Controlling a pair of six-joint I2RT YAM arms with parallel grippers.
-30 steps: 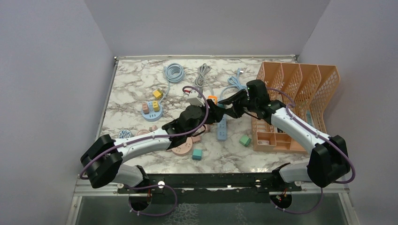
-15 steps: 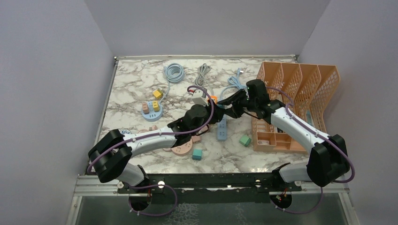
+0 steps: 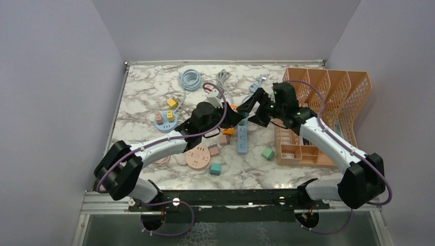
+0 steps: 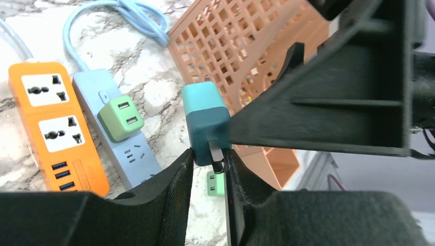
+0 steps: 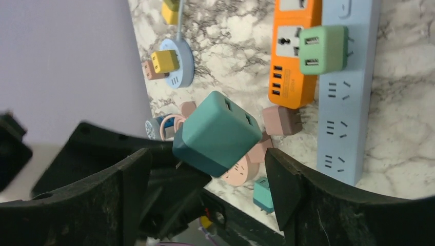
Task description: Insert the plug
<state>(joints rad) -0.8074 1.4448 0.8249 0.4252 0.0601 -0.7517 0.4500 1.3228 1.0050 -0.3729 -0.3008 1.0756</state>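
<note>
Handover in mid-air: left gripper (image 4: 209, 159) pinches the teal plug (image 4: 205, 120) by its prongs, right gripper (image 5: 208, 171) gapes open around it; next, the prongs probably need aligning with the blue power strip (image 3: 242, 138) at six o'clock.

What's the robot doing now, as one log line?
left gripper: shut on teal plug; right gripper: open; status: not inserted

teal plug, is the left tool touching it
Touching. The left wrist view shows both fingers of the left tool pinched against the base of the teal plug, with no gap on either side.
</note>
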